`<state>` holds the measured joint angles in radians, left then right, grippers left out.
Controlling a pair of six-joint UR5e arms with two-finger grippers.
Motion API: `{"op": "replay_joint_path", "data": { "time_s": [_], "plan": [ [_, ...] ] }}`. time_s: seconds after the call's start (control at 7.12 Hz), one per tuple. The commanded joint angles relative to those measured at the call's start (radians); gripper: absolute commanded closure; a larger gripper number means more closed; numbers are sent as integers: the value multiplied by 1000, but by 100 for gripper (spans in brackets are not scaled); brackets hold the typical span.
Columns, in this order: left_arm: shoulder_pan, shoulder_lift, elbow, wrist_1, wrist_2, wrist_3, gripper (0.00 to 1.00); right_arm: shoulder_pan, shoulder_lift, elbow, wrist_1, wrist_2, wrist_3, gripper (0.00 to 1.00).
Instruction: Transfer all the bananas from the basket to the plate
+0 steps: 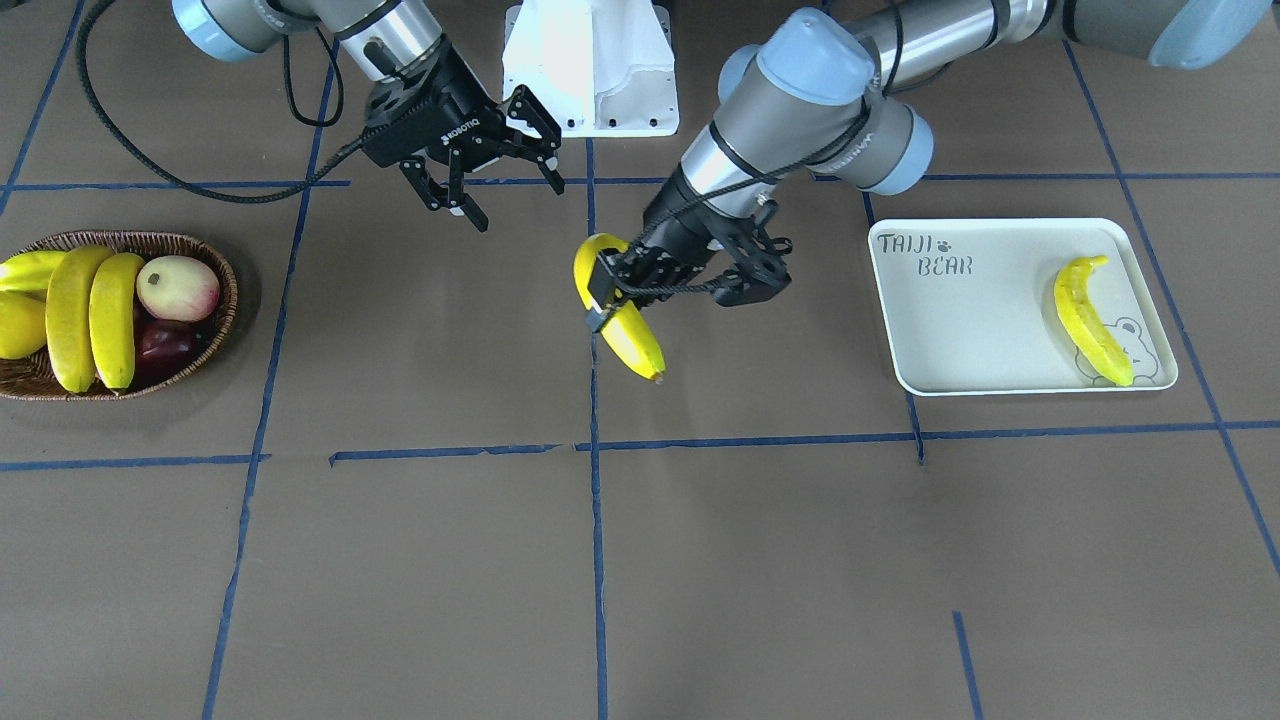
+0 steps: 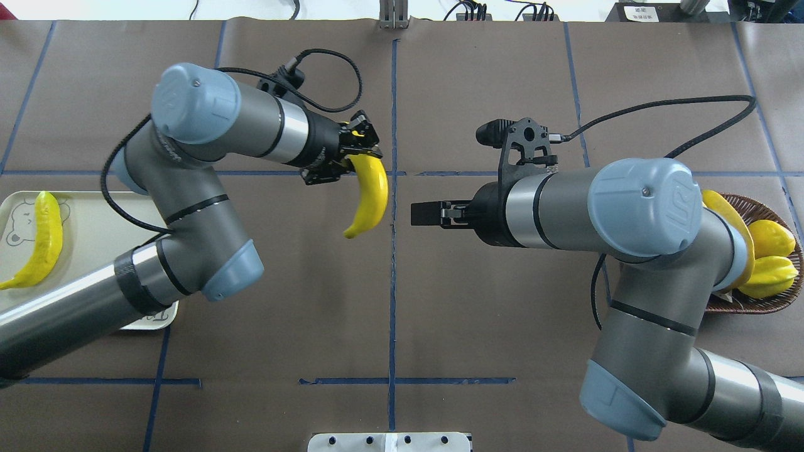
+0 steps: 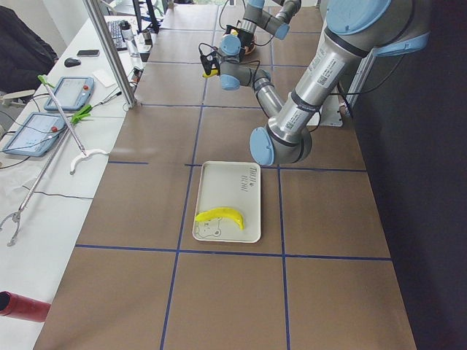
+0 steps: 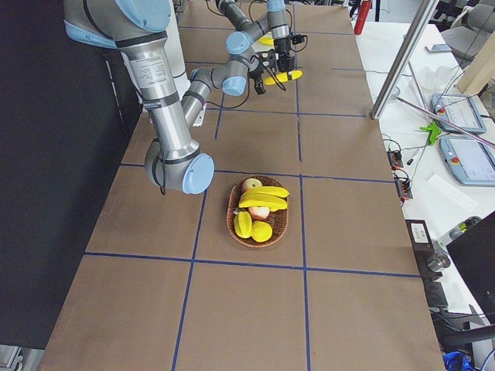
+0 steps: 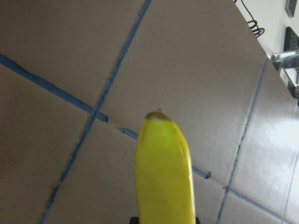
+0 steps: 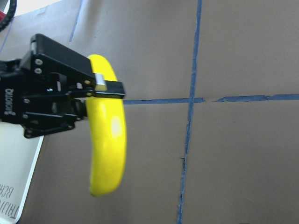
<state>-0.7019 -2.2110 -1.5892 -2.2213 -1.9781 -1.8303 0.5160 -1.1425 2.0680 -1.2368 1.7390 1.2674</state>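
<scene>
My left gripper [image 1: 604,296] is shut on a yellow banana [image 1: 622,318] near its stem end and holds it above the table's middle; it also shows in the overhead view [image 2: 352,154] with the banana [image 2: 369,191] hanging down. My right gripper [image 1: 515,200] is open and empty, a little way from that banana, and the right wrist view shows the held banana [image 6: 108,140]. One banana [image 1: 1092,320] lies on the white plate [image 1: 960,330]. The wicker basket [image 1: 215,320] holds more bananas [image 1: 70,315], partly hidden under my right arm in the overhead view.
The basket also holds a pink-white peach [image 1: 178,287], a dark red mango [image 1: 165,342] and other yellow fruit [image 2: 771,276]. A white robot base [image 1: 590,65] stands at the table's robot side. Blue tape lines cross the brown table.
</scene>
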Motion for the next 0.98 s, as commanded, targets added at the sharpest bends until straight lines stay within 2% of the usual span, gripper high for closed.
{"op": "replay_joint_path", "data": {
  "time_s": [0.0, 0.14, 0.28, 0.42, 0.56, 0.84],
  "plan": [
    [-143, 158, -145, 255, -100, 276, 100, 39, 1, 84, -160, 39, -7, 0],
    [-181, 238, -264, 472, -90, 486, 100, 51, -8, 89, -170, 46, -7, 0],
    [-207, 404, -378, 562, -73, 648, 100, 53, -20, 87, -170, 47, -7, 0],
    [-206, 536, -393, 558, -17, 716, 100, 52, -22, 84, -168, 43, -7, 0],
    [-205, 574, -356, 557, -5, 718, 100, 52, -22, 80, -168, 40, -7, 0],
    [-197, 574, -232, 540, -5, 718, 100, 52, -22, 64, -165, 34, -7, 0]
  ]
}}
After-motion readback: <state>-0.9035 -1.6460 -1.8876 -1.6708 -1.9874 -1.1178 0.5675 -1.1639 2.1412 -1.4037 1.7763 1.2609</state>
